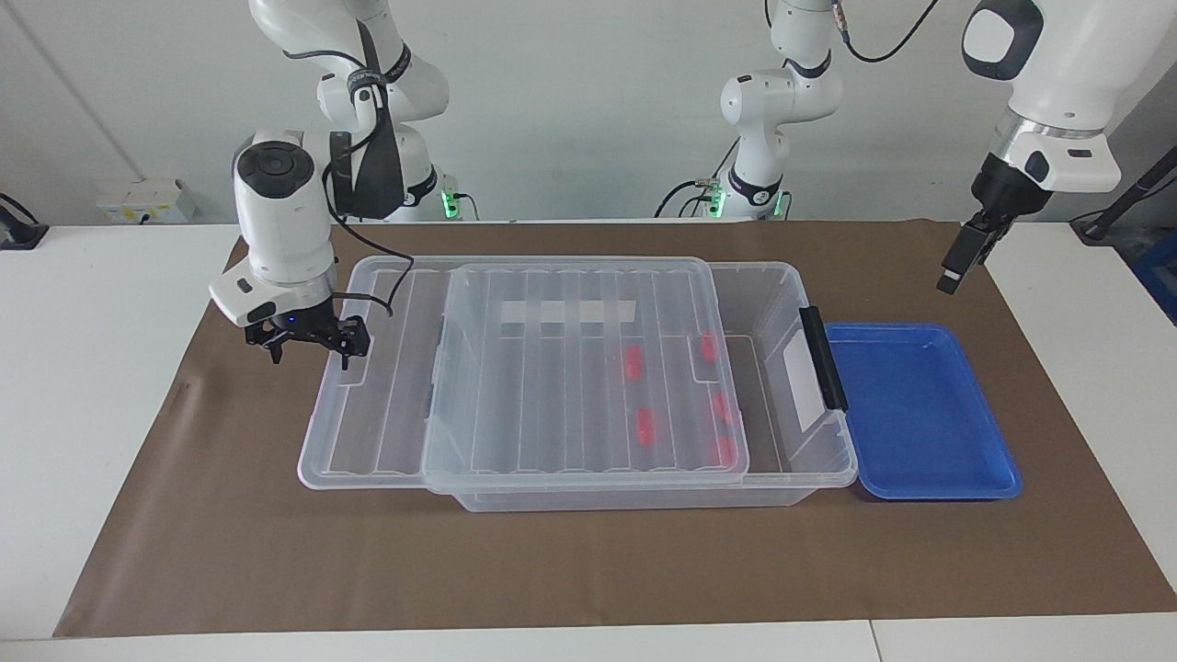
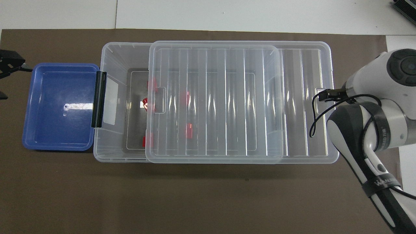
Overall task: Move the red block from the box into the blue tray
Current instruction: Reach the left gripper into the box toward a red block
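Right gripper (image 1: 308, 342): sitting at the lid's (image 1: 552, 368) overhanging end; finger state is open. Lid is lying slid toward the right arm's end of the box (image 1: 772, 478), exposing a strip by the black handle (image 1: 823, 357). Red blocks (image 1: 633, 363) are resting inside, mostly under the lid. Sliding farther, level, would be widening access. Blue tray (image 1: 919, 478) is touching the box's handle end; left gripper (image 1: 952, 276) is moving above.

right claw (image 1: 308, 342) low, left claw (image 1: 961, 260) raised
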